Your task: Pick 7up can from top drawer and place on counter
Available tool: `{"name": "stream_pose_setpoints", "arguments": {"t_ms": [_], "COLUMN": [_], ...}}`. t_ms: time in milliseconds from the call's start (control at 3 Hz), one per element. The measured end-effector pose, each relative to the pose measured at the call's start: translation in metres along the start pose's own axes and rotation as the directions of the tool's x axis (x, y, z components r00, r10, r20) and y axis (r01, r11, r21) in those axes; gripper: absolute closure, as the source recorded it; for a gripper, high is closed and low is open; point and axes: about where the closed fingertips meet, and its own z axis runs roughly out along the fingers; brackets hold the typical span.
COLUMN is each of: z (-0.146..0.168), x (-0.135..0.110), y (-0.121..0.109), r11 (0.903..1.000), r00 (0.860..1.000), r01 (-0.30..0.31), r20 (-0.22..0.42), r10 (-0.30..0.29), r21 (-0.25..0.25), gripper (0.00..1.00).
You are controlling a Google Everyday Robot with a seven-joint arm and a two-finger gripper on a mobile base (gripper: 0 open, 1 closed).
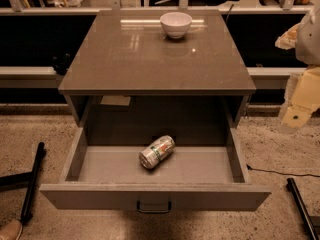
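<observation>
The 7up can [157, 152] lies on its side in the middle of the open top drawer [155, 196], one shiny end facing the front left. The drawer is pulled fully out, with its dark handle on the front panel. Above it is the glossy grey-brown counter [155, 59]. My gripper [299, 109] is a cream-coloured shape at the right edge of the camera view. It hangs beside the counter's right side, well right of the can, apart from both can and drawer.
A white bowl [176, 24] stands at the back middle of the counter. Black bars lie on the speckled floor at the left [33, 181] and the right [301, 206]. A thin cable [280, 172] runs across the floor right of the drawer.
</observation>
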Motion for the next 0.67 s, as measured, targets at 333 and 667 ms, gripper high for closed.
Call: {"name": "stream_pose_setpoints", "arguments": {"t_ms": [333,667], "z": [0.000,0.008], "x": [0.000,-0.013], "y": [0.000,0.005], "r11": [1.0000,0.9975], "r00": [1.000,0.997], "r01": [0.000,0.071], "r20": [0.000,0.035], "r10": [0.000,-0.071], "r21": [0.000,-0.003], "gripper": [0.00,0.00]}}
